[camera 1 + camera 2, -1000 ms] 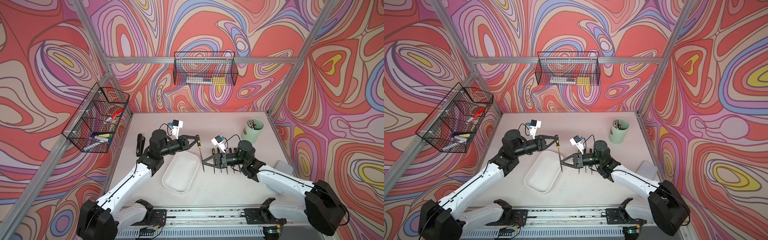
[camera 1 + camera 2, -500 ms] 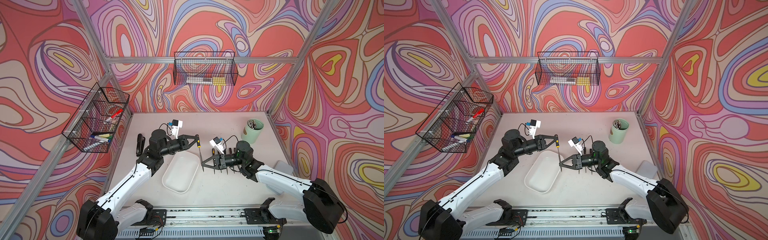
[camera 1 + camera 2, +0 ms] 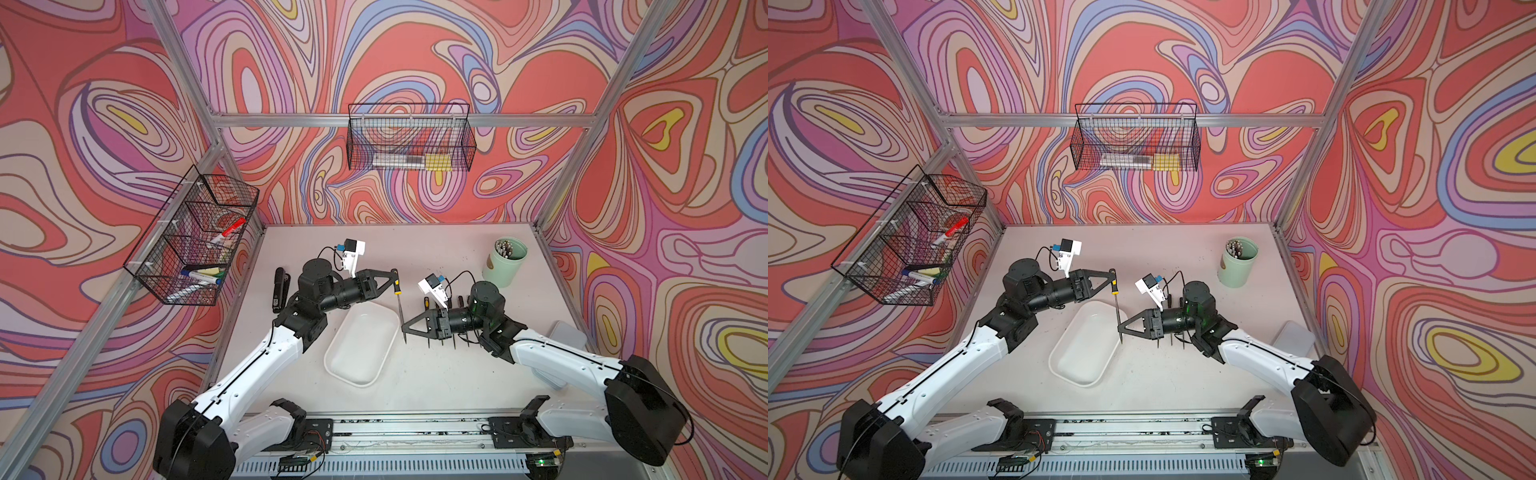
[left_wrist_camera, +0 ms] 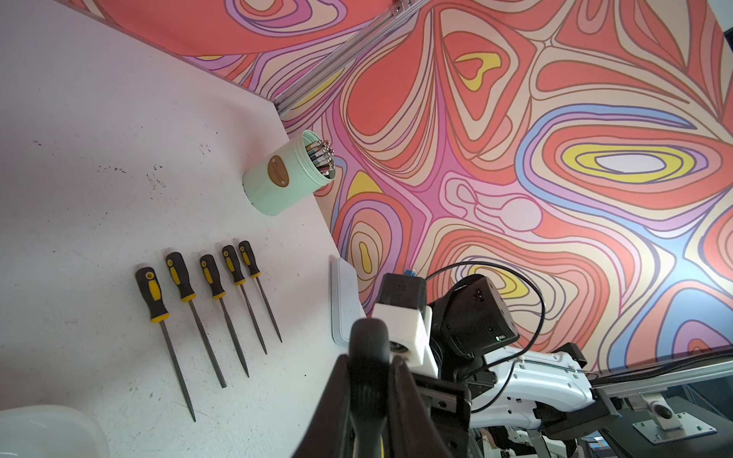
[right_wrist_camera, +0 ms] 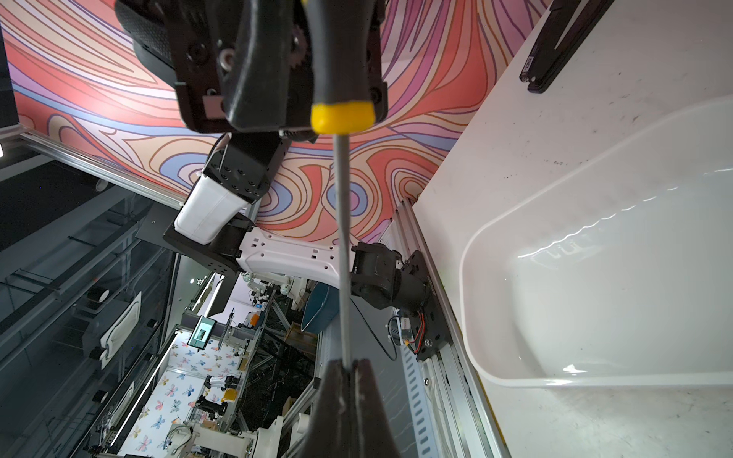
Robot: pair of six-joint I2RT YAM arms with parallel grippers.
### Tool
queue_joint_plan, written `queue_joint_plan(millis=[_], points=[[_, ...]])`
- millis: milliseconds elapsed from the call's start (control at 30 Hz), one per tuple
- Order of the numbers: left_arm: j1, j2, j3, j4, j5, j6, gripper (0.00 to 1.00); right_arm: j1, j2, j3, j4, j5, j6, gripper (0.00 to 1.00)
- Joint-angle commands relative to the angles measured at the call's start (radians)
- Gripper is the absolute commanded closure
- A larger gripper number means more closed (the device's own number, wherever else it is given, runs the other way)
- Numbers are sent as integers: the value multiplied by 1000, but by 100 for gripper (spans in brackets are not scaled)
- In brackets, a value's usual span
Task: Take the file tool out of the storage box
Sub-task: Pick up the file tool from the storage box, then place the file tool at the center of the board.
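The right gripper is pinched shut on the thin shank of the file tool, near its tip. The left gripper clamps the black-and-yellow handle above. The file hangs upright just past the long edge of the empty storage box — probably a handover, so the right arm can lay it on the table beside the box.

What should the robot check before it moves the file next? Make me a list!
1. The file tool is out of the storage box: ok, it hangs upright beside it.
2. The right gripper is shut on the shaft: ok.
3. The left gripper has let go of the handle: not ok, the handle sits between its fingers.
4. The file's tip is clear of the table: ok.
5. The box is empty: ok.
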Motion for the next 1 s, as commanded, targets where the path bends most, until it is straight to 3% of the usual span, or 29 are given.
queue_joint_plan(millis=[0, 167, 200, 433, 733, 833, 967], points=[[16, -7, -1, 23, 8, 33, 59, 7, -19, 38, -118, 54, -57, 100], [23, -19, 47, -118, -27, 106, 5, 7, -81, 119, -451, 223, -222, 100], [23, -22, 65, -182, -47, 133, 1, 7, -93, 140, -531, 280, -253, 100], [23, -55, 205, -664, -320, 338, 1, 21, -135, 253, -897, 659, -318, 100], [24, -96, 222, -934, -511, 412, 1, 101, 46, 455, -1257, 1066, -268, 100], [22, -110, 203, -979, -560, 427, 1, 129, 136, 525, -1339, 1135, -243, 100], [23, -144, 173, -986, -574, 436, 1, 136, 212, 545, -1340, 1135, -212, 100]])
